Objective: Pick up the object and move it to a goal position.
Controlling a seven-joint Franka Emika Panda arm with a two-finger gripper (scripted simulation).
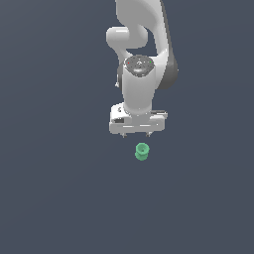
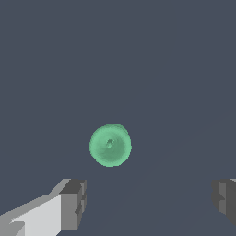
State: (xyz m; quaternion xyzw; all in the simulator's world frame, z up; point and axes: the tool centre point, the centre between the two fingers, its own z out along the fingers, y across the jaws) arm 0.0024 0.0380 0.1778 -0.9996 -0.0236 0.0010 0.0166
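The object (image 1: 141, 152) is a small mint-green spool standing upright on the dark grey floor, just below the gripper in the exterior view. The wrist view shows its round top (image 2: 110, 145) from above. My gripper (image 1: 136, 134) hangs above the floor, pointing down, with only the short finger tips showing under the white hand. In the wrist view the gripper (image 2: 150, 203) is open, its two grey fingertips (image 2: 73, 203) set wide apart. The spool lies beyond the gap between them, nearer one finger, and touches neither. The gripper holds nothing.
The white Panda arm (image 1: 144, 59) rises behind the hand toward the top of the exterior view. The plain dark grey floor (image 1: 59, 198) fills both views. No other object or goal marker shows.
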